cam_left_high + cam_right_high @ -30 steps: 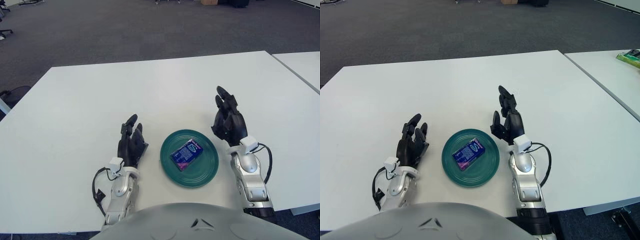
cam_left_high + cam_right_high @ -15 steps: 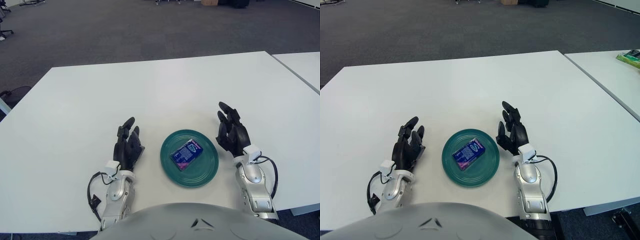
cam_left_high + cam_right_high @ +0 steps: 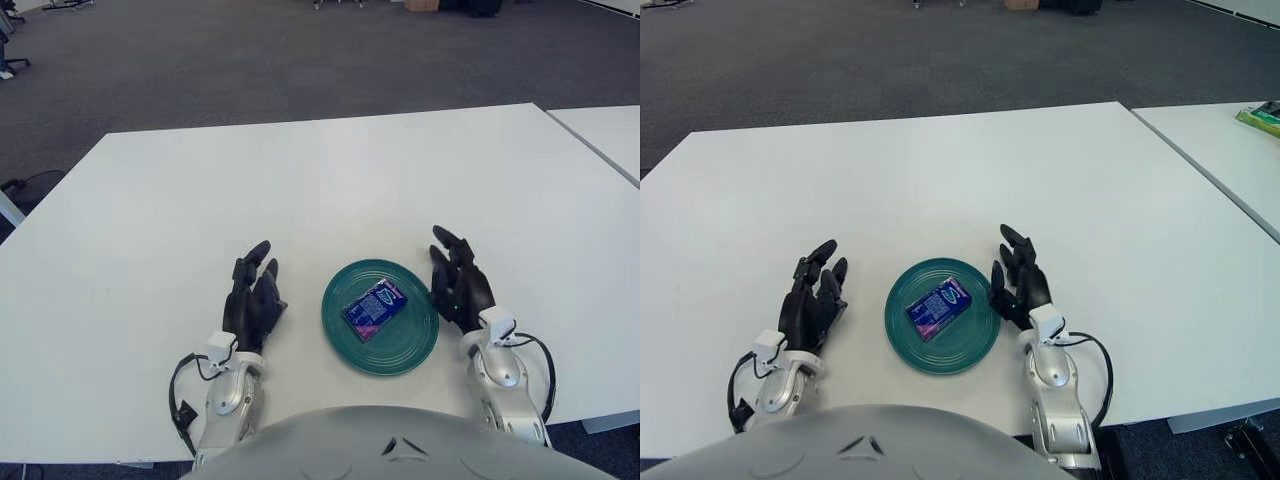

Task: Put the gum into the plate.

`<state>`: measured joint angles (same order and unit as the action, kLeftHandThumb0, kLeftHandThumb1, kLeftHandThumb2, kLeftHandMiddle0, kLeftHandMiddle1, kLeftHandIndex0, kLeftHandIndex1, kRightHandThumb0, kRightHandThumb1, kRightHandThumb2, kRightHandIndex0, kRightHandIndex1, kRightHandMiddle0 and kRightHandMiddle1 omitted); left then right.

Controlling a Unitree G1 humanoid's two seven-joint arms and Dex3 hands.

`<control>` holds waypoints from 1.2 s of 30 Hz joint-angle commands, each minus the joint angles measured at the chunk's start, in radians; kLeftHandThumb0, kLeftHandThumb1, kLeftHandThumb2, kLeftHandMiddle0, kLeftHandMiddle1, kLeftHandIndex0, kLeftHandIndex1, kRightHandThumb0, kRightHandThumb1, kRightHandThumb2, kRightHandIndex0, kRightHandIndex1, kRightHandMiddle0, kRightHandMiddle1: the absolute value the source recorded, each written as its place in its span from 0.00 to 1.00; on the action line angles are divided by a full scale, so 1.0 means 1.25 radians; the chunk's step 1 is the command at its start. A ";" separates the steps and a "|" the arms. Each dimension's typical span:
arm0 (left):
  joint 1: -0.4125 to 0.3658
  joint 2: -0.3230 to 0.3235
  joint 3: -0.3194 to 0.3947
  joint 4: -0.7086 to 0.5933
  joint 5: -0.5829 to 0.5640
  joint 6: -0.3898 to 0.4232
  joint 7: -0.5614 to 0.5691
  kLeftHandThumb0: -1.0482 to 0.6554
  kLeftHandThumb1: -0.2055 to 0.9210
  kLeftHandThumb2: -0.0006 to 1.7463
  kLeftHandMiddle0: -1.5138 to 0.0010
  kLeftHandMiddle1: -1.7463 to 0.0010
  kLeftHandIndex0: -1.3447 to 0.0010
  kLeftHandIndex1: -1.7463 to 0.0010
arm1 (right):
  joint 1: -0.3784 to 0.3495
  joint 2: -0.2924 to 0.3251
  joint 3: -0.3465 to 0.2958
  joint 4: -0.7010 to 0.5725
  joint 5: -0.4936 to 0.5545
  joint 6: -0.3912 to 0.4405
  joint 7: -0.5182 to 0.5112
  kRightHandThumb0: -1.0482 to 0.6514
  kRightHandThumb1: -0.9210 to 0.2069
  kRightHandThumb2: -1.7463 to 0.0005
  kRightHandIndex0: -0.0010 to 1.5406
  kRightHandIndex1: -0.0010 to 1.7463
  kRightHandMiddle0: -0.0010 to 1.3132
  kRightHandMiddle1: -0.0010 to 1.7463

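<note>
The gum (image 3: 374, 308) is lying in the plate (image 3: 412, 345), lower centre on the desk (image 3: 300, 190), its label unreadable. Left hand (image 3: 255, 298) and right hand (image 3: 458, 283) are flanking it, fingers spread, gripping nothing.

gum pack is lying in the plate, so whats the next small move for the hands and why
Probably none on the gum: it lies flat inside the green plate. The right hand, open beside the plate's right rim, and the left hand, open to the plate's left, hold nothing. I'd draw both back toward the body and leave the plate alone.
</note>
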<state>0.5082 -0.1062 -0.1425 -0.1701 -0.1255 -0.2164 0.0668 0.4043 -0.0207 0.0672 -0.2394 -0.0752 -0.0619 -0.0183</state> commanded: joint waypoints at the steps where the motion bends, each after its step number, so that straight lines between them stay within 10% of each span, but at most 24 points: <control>1: -0.002 -0.014 -0.015 -0.014 0.013 0.010 0.002 0.18 1.00 0.45 0.68 0.97 0.89 0.53 | 0.015 0.007 0.005 -0.022 -0.017 0.018 -0.015 0.22 0.00 0.54 0.18 0.00 0.00 0.27; 36: 0.063 0.044 0.001 0.058 0.089 -0.043 -0.048 0.11 1.00 0.49 0.87 1.00 1.00 0.71 | -0.050 -0.035 -0.034 0.307 -0.082 -0.177 -0.085 0.21 0.00 0.48 0.08 0.00 0.00 0.21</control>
<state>0.5629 -0.0648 -0.1365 -0.1326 -0.0262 -0.3057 0.0142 0.3364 -0.0395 0.0575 0.0303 -0.1799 -0.3109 -0.1213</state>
